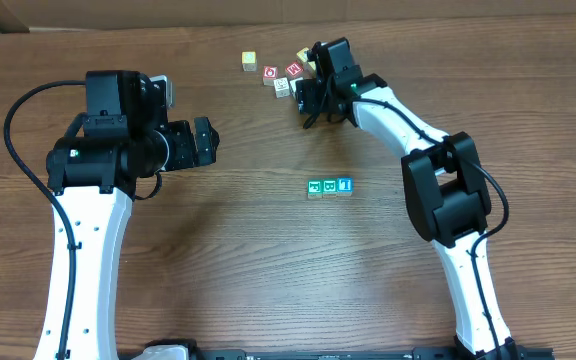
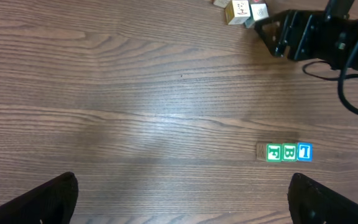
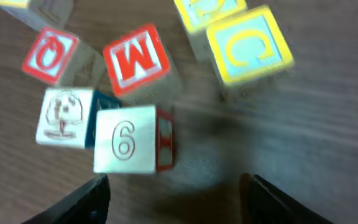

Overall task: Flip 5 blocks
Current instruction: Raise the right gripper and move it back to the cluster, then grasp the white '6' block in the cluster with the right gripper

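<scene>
Beyond the row of three blocks (image 1: 329, 187), two green and one blue, the right gripper (image 1: 305, 100) hangs, fingers apart and empty, beside two whitish blocks (image 3: 124, 138) among red cubes (image 3: 135, 59) and yellow cubes (image 3: 248, 45), while the left gripper (image 1: 206, 141), spread wide, hangs well left of that row.

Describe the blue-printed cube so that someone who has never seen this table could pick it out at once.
Find the wooden table, then the short row of three cubes lying alone near its middle. The blue-printed cube is the end one toward the right arm; beside it are two green-printed cubes.
</scene>
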### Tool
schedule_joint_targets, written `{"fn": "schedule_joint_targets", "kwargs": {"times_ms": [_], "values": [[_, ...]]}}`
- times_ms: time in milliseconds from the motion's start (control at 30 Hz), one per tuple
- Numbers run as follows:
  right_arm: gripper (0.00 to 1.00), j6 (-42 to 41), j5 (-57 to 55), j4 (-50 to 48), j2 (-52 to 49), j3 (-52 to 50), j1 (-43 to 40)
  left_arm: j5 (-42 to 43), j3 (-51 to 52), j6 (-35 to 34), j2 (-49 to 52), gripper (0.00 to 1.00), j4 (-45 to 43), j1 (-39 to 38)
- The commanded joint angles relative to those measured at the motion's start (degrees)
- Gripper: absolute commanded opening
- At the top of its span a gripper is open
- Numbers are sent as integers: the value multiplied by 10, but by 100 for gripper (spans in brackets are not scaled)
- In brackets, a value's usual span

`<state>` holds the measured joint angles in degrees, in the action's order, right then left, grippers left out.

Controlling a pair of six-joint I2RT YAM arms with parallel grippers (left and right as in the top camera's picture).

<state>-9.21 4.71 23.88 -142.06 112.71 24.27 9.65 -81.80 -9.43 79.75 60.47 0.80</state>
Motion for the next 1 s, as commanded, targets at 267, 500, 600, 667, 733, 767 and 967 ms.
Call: {"fn": "schedule_joint_targets", "kwargs": {"times_ms": [267,500,600,667,733,767,967], "values": [[64,3,5,-51,-26,8,19,0,-11,4,1,100,0,-1],[37,3,-21,-30,-23,9,11,0,-11,4,1,100,0,-1],[35,3,-21,-19,-12,9,5,0,-11,4,1,100,-1,-1],[35,3,-21,-13,2,9,3,0,-11,4,1,100,-1,-1],[35,3,-21,-12,16,9,3,0,-11,4,1,100,0,-1],[40,3,-21,-13,23,9,3,0,-11,4,1,100,0,-1],[64,3,-20,-28,36,9,5,0,-11,4,1,100,-1,-1]]}}
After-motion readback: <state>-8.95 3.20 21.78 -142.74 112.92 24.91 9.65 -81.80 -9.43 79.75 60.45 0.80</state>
